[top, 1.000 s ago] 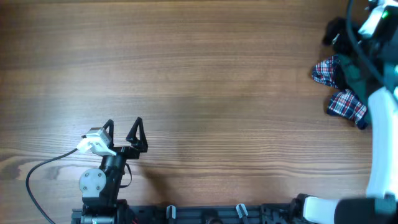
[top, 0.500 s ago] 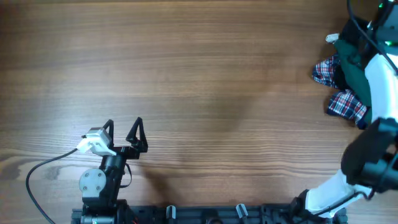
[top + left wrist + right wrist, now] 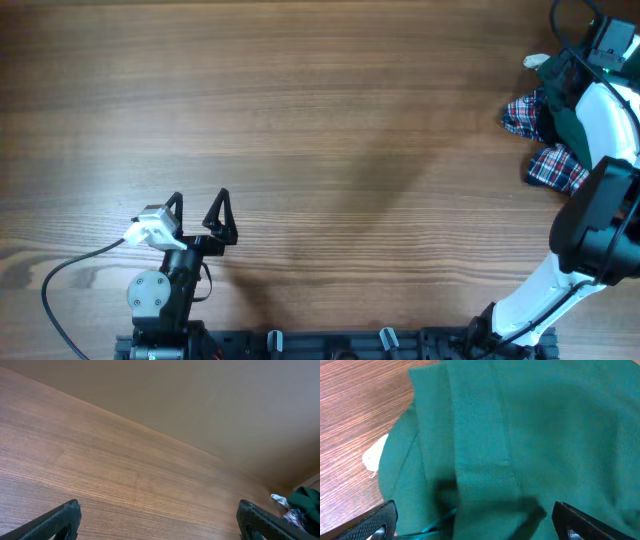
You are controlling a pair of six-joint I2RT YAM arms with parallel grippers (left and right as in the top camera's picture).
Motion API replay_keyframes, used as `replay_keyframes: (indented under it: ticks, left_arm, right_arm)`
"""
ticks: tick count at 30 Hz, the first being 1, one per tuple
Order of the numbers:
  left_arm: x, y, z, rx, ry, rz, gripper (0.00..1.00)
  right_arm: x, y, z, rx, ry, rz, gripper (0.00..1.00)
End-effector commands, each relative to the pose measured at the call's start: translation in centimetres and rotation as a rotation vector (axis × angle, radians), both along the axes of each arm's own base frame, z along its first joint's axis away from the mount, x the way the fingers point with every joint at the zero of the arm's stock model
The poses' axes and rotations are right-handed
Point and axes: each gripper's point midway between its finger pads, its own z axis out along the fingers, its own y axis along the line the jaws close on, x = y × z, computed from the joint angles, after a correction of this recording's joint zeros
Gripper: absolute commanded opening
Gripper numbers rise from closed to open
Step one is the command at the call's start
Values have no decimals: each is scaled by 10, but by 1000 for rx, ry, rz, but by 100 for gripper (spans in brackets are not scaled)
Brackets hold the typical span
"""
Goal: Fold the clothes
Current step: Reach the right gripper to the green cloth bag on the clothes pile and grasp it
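Where the table point(image 3: 300, 100) ends, one green garment point(image 3: 520, 435), one plaid shirt point(image 3: 556, 168).

I can read no text, label, brand, number or sign in any of my three camera views. In the right wrist view, a small white patch point(image 3: 374, 457) at the left edge of the green garment point(image 3: 520, 435) shows no lettering I can make out.

Wood-grain table point(image 3: 300, 110) fills the view, evenly lit, w/ plain beige wall point(image 3: 225, 395) behind.
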Motion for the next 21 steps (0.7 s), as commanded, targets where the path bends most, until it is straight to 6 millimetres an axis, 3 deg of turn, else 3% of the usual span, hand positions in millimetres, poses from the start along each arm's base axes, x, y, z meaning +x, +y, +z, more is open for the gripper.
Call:
replay_keyframes:
  ticks: [1, 6, 10, 12, 14, 21]
  left_arm:
    - [0, 1, -2, 10, -2, 8, 100]
    - [0, 1, -2, 9, -2, 8, 100]
    - [0, 1, -2, 9, -2, 8, 100]
    - [0, 1, -2, 10, -2, 8, 100]
    - [0, 1, -2, 9, -2, 8, 100]
    - [0, 1, -2, 10, -2, 8, 100]
  right_arm:
    - [-4, -13, 2, -22, -4, -66, 100]
    - [-13, -22, -4, -13, 26, -87, 98]
    - [-17, -26, -8, -9, 37, -97, 89]
    - [-17, -25, -8, -5, 37, -94, 74]
    - [-17, -25, -10, -5, 41, -94, 68]
    - [-22, -23, -22, 11, 78, -97, 18]
